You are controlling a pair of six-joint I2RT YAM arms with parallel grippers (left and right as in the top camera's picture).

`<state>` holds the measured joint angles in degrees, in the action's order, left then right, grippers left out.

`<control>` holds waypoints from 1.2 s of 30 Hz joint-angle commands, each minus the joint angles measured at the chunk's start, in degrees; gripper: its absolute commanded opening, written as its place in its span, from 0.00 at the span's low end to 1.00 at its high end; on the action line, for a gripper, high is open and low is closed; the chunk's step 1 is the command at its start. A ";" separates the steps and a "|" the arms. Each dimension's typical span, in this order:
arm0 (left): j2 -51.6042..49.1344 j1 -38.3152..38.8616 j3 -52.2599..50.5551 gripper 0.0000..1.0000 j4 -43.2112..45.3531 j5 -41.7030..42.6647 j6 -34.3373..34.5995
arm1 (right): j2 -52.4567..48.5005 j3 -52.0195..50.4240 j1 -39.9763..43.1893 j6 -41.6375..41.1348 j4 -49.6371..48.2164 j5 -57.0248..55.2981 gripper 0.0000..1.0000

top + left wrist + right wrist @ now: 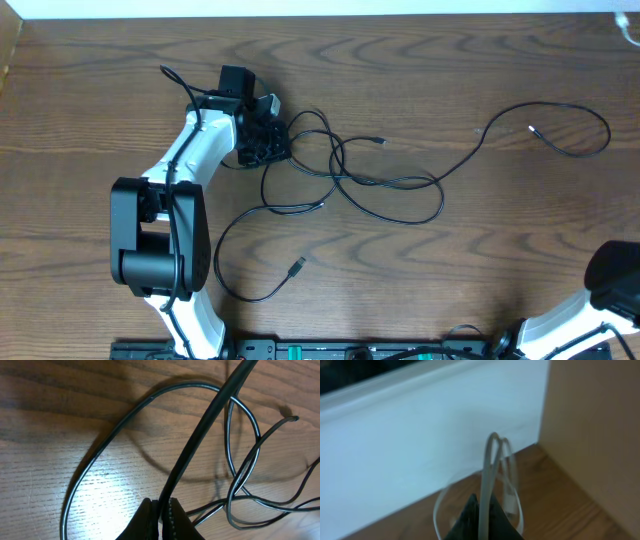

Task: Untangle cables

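Several thin black cables (385, 183) lie tangled in loops on the wooden table. One runs right to a big loop (590, 125) with a small plug (531, 129). Another ends in a plug (298, 265) near the front. My left gripper (268, 148) sits at the tangle's left edge. In the left wrist view its jaws (164, 510) are shut on a black cable (200, 435) that rises from them over other loops (100, 450). My right gripper (482, 512) is shut on a white cable (490, 460) looped above it. It is out of the overhead view.
The right arm's base (610, 275) is at the front right corner. A white wall (420, 435) and a tan side panel (595, 435) stand close in front of the right gripper. A white bit (628, 30) shows at the far right corner.
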<state>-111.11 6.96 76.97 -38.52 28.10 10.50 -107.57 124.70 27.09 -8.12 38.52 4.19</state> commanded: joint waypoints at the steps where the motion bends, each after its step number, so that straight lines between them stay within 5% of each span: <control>1: 1.29 -0.02 1.09 0.08 -0.13 -0.72 0.31 | -5.73 0.44 1.86 -0.48 -2.97 -1.03 0.01; 12: 1.29 0.02 1.09 0.07 -0.13 -0.72 0.31 | -22.95 0.44 2.95 -0.31 -15.21 -10.97 0.01; 20: 1.29 0.04 1.09 0.08 0.11 -0.72 0.33 | -24.48 0.44 3.08 -3.02 -18.32 -13.03 0.01; 21: 1.29 0.09 1.09 0.07 0.17 -0.72 0.33 | -24.65 0.44 3.08 -3.02 -17.99 -13.00 0.04; 22: 1.29 0.09 1.09 0.08 0.24 -0.72 0.33 | -24.70 0.42 3.08 -2.99 -17.57 -12.81 0.21; 24: 1.29 0.15 1.09 0.07 0.26 -0.72 0.33 | -24.72 0.42 3.04 -2.99 -15.78 -12.83 0.86; 25: 1.29 0.20 1.09 0.07 0.26 -0.72 0.33 | -24.72 0.42 2.95 -2.97 -14.62 -12.83 0.99; 36: 1.29 0.24 1.09 0.08 0.26 -0.72 0.26 | -21.51 0.46 1.70 3.32 2.60 -6.75 0.99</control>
<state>-111.11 7.18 76.97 -38.35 28.10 10.50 -133.01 124.44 29.78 -7.79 39.03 -5.28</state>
